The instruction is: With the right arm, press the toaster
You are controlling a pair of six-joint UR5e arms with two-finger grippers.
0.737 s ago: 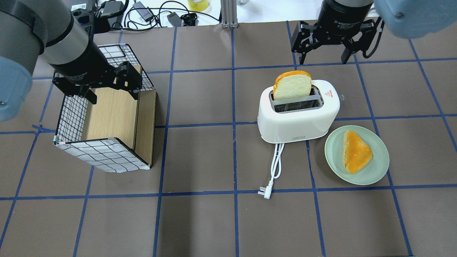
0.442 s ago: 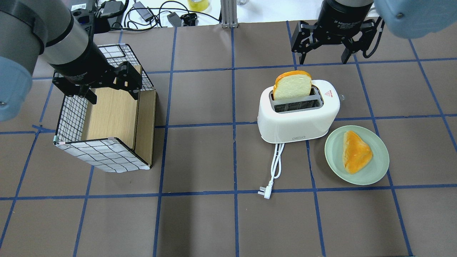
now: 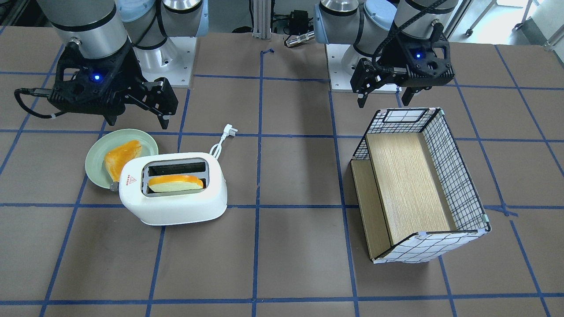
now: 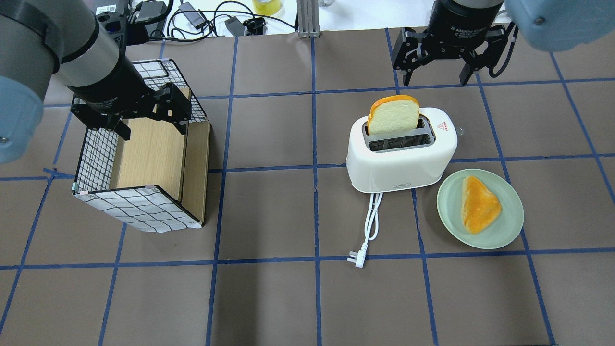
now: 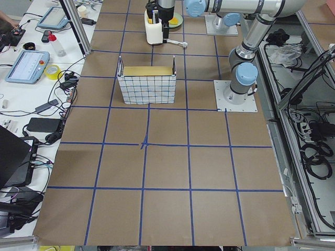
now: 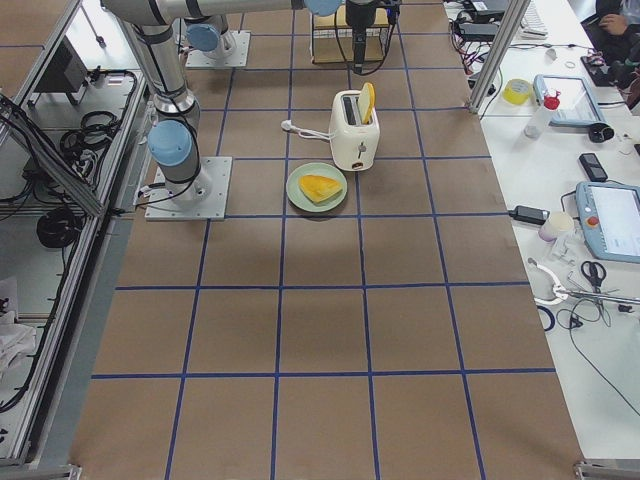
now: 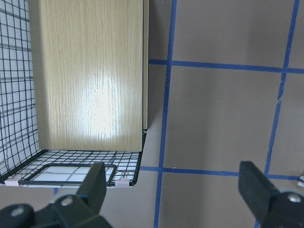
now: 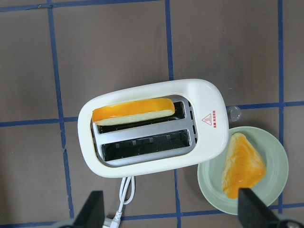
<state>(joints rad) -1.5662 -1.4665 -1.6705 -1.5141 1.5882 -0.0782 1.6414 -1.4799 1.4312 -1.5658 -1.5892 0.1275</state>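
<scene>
The white two-slot toaster [image 4: 403, 158] stands on the brown table and also shows in the front view [image 3: 176, 209] and the right wrist view [image 8: 204, 137]. A bread slice [image 4: 393, 115] sticks up from its far slot. Its small silver knob [image 4: 460, 129] is on the right end, and its white cord and plug [image 4: 369, 230] lie in front. My right gripper [image 4: 436, 79] is open and empty, hovering beyond the toaster without touching it; it also shows in the front view [image 3: 137, 121]. My left gripper [image 4: 153, 130] is open and empty above the wire basket.
A green plate [image 4: 509, 226] with an orange bread piece [image 4: 478, 204] sits right of the toaster, close to it. A wire basket [image 4: 96, 158] with wooden panels lies on its side at the left. Cables and small items lie along the far table edge.
My right gripper has stayed still above the far side of the toaster. The toaster, the bread and the left arm have not moved.
</scene>
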